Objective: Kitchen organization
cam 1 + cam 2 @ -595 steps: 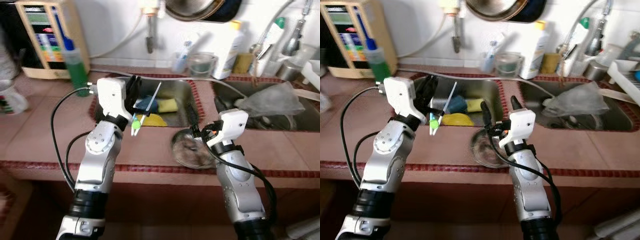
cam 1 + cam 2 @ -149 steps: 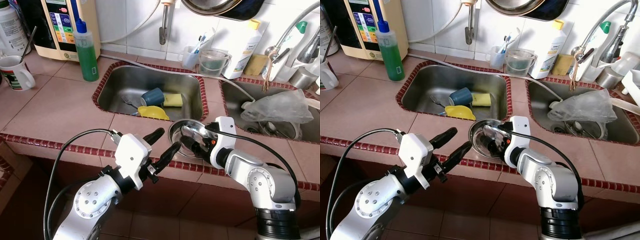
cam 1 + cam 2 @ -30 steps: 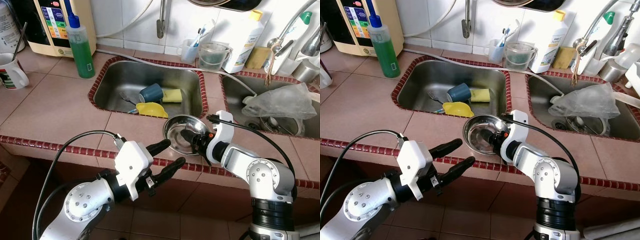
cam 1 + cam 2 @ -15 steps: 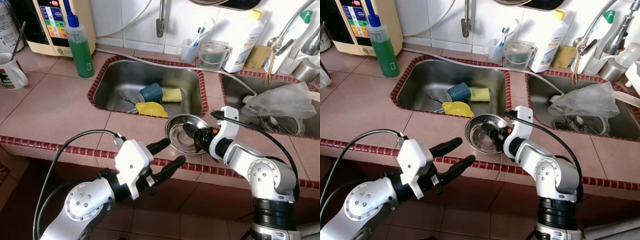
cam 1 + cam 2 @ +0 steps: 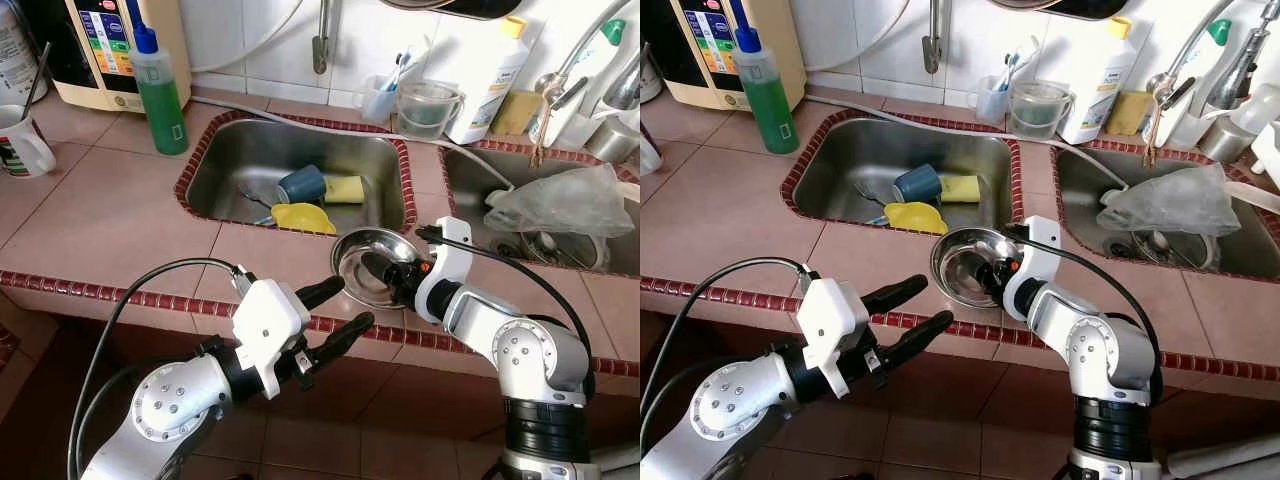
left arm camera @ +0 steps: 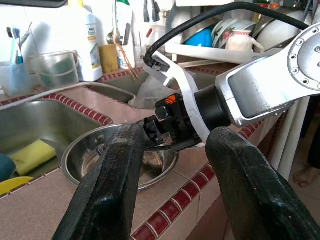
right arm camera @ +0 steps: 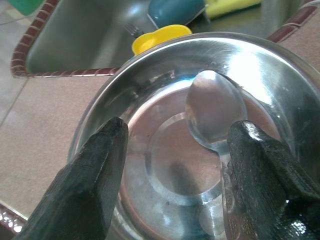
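Right wrist view, right claw point(image 7: 172, 165) spread over spoon point(image 7: 215, 112) in steel bowl point(image 7: 125, 100), left claw point(image 5: 335, 310) open nearby

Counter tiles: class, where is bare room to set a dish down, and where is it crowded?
Bare tile lies between the mug, the green bottle and the left sink. Crowded: that sink's far end, the wall ledge, and the steel bowl by the right claw.

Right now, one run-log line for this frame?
right gripper: open, over steel bowl | spoon: in bowl | left gripper: open, idle off counter edge | left sink: blue cup, sponge
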Available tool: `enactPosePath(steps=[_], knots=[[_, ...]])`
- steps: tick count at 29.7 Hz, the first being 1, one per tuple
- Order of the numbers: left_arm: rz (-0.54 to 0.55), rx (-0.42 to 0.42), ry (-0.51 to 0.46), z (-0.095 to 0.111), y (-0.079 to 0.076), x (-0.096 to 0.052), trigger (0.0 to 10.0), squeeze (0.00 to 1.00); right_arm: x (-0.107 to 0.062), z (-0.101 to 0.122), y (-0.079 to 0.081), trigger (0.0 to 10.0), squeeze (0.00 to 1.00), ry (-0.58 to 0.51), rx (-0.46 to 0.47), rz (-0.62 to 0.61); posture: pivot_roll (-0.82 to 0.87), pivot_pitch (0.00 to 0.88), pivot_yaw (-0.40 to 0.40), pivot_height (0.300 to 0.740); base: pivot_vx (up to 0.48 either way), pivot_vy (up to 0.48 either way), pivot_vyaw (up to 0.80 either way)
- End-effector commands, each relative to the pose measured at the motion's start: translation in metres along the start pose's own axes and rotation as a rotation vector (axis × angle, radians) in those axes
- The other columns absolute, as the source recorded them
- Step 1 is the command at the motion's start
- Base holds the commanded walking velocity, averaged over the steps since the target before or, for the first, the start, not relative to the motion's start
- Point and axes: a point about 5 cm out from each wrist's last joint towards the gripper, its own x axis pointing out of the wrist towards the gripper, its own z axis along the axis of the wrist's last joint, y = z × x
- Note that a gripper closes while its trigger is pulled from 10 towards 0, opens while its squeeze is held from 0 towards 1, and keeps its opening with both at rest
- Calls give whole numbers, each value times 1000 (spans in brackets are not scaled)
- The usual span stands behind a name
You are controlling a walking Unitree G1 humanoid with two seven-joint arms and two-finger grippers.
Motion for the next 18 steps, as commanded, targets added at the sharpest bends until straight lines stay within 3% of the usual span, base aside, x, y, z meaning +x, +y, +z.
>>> enactPosePath(steps=[1, 18], knots=[[-20, 14, -8, 3, -4, 1, 10000, 0, -1, -2, -4, 10000, 0, 8, -13, -42, 45, 128, -84, 740, 0, 0, 0], [-23, 21, -11, 3, -4, 3, 10000, 0, -1, -12, -11, 10000, 0, 83, -23, -94, 43, 129, -90, 740, 0, 0, 0]])
